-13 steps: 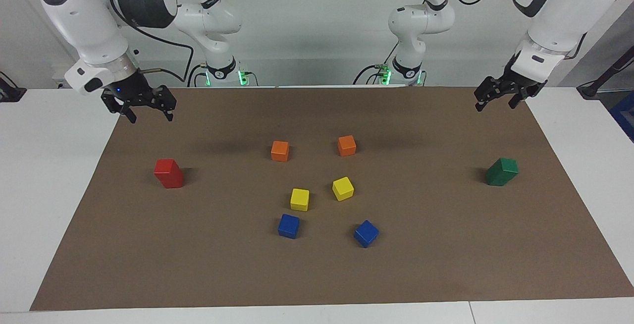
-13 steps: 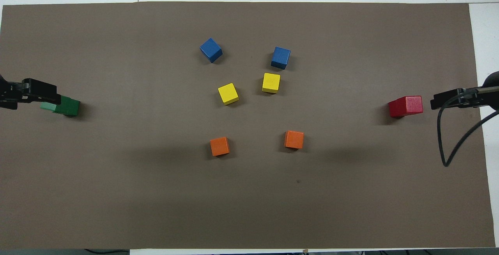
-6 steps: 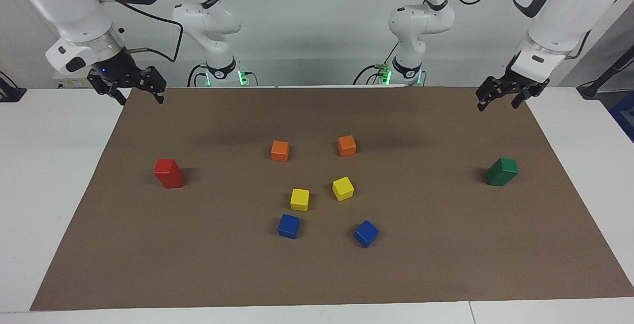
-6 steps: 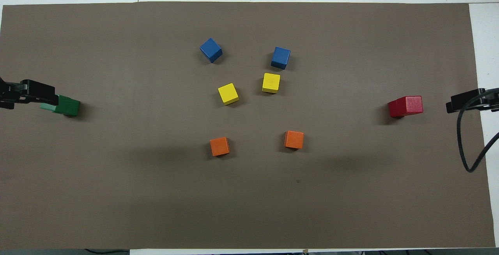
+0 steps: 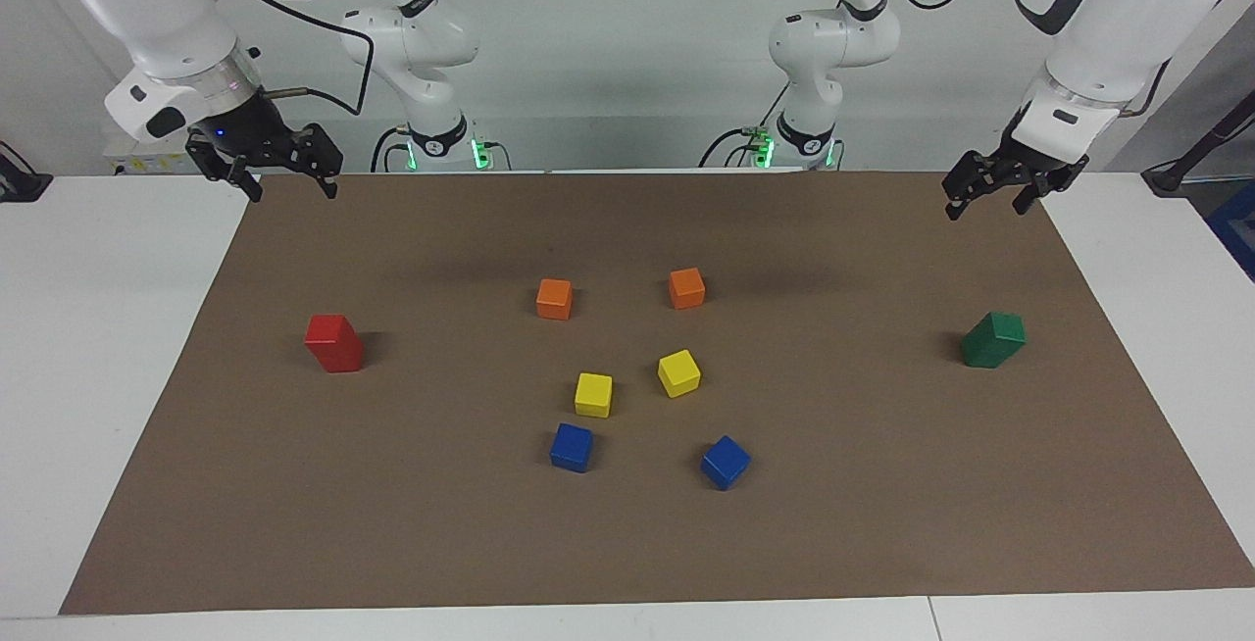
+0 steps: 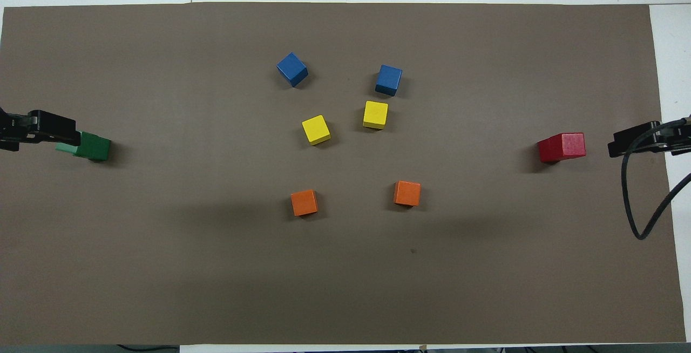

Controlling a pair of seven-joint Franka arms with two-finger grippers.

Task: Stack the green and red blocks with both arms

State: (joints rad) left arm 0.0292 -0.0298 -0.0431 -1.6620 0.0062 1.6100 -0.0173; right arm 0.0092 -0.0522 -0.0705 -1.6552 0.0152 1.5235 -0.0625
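Note:
The red blocks stand as a stack two cubes high on the brown mat toward the right arm's end; the stack also shows in the overhead view. The green blocks stand as a like stack toward the left arm's end, seen from above too. My right gripper is open and empty, raised over the mat's edge at the right arm's end; its tip shows beside the red stack in the overhead view. My left gripper is open and empty, raised over the mat's edge; from above it overlaps the green stack.
In the mat's middle lie two orange cubes, two yellow cubes and two blue cubes. White table borders the mat at both ends. A black cable hangs from the right arm.
My right gripper has risen and drawn back from the red stack toward the right arm's end of the mat. My left gripper has hardly moved. No block has moved.

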